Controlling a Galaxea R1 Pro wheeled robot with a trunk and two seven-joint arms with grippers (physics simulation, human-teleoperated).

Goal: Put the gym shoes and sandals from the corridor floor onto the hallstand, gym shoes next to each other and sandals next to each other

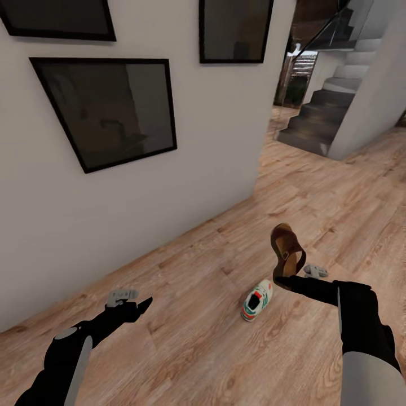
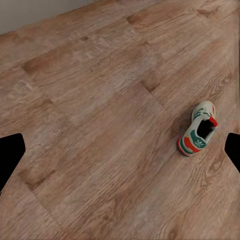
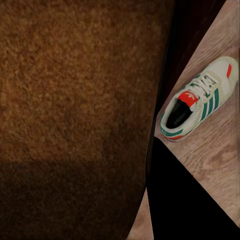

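Sandal in hand, one gym shoe on the corridor floor

Head view: our right end effector (image 1: 286, 280) is clamped on a sandal (image 1: 287, 249), lifted just beside the gym shoe (image 1: 257, 300), which lies on the corridor floor (image 1: 186, 338) with its long axis running away from us. Left wrist view: our left end effector (image 2: 120, 150) is spread wide and empty, farther from the gym shoe. Right wrist view: the sandal blocks most of the sight, with the gym shoe beyond.

Wood-plank floor (image 1: 316, 186) with one sneaker (image 1: 257, 301)

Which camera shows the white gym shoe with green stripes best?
The right wrist view: the white gym shoe with green stripes lies whole and unobstructed on the floor. The head view shows it small, and the left wrist view shows it from farther away.
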